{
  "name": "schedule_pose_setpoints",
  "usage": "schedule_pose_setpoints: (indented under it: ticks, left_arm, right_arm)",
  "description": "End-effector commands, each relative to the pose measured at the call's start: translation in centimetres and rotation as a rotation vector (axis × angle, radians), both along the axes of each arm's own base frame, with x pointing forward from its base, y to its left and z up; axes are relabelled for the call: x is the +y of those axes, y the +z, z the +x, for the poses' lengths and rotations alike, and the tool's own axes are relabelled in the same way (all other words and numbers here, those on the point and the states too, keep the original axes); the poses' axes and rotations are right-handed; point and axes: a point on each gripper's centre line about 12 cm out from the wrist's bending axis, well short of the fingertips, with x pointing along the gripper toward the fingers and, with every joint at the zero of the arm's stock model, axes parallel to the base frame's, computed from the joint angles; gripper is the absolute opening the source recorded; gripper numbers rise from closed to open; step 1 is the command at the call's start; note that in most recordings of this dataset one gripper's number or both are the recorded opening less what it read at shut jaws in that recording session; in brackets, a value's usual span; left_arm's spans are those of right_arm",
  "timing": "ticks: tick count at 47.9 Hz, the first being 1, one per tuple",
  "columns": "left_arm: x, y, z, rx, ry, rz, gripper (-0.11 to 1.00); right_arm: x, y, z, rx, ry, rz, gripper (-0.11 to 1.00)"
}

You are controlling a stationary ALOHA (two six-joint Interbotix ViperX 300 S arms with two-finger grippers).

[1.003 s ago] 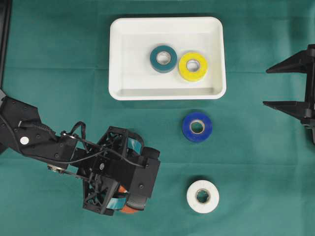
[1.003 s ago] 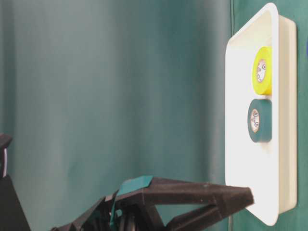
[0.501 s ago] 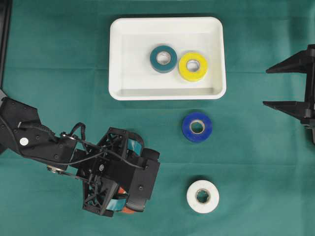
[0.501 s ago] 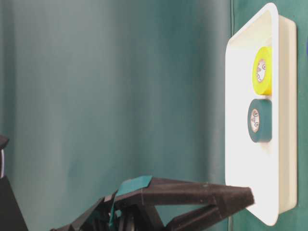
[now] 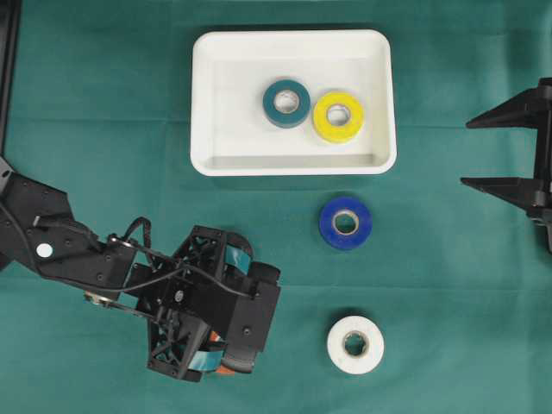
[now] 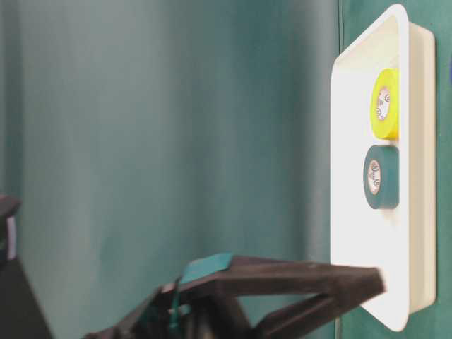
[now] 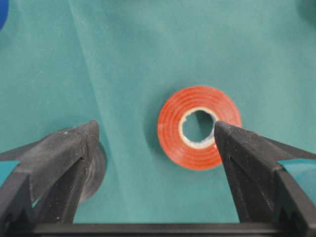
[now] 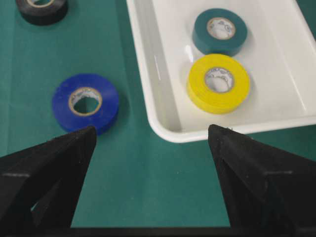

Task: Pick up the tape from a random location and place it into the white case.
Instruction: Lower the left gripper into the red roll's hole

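Overhead view: white case [image 5: 293, 164] sits upper centre of frame on the green desk [image 5: 448, 285]. Inside it, 2 rolls flat on the floor: dark green tape [image 5: 286, 103] left of yellow tape [image 5: 338, 116], touching or nearly so. Blue tape [image 5: 346, 222] lies on the cloth just below the case's lower rim, outside it. White tape [image 5: 355, 344] further down, lower centre-right, well apart from the blue one.

Left arm comes in from the left edge; left claw [image 5: 226, 312] hangs at lower left-centre, pointing down at the desk. A sliver of orange shows under it at its lower edge. Left wrist view: orange tape [image 7: 199, 127] lies flat on the cloth, between the two fingers but much nearer the right-hand fingertip [image 7: 232, 143], which overlaps the roll's right edge in frame; can't tell if it touches. Jaws wide, nothing gripped. Dark round obj partly hidden behind the left-hand finger, can't tell what.

Right claw [image 5: 509, 151] at right edge of overhead frame, mid-height, well apart from all rolls, jaws wide, holding nothing. Right wrist view: black tape [image 8: 41, 9] at top left, blue roll left-centre, case corner w/ green and yellow rolls at upper right.

Table-level view: case at right edge, both rolls visible in it; a dark claw finger blurred at bottom.
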Motion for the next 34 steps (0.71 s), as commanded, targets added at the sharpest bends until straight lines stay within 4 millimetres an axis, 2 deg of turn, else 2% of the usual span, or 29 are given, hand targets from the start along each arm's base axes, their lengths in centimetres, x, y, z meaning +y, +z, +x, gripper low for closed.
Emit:
schedule_pose_setpoints:
  ticks: [1, 34]
  left_arm:
    - [-0.3, 0.4, 0.2, -0.034, -0.005, -0.010, 0.95]
    - [-0.8, -7.9, 0.0, 0.048, -0.023, 0.020, 0.95]
  right_arm:
    - [-0.1, 0.9, 0.3, -0.019, -0.004, 0.000, 0.86]
    - [-0.1, 0.4, 0.4, -0.001, -0.004, 0.002, 0.86]
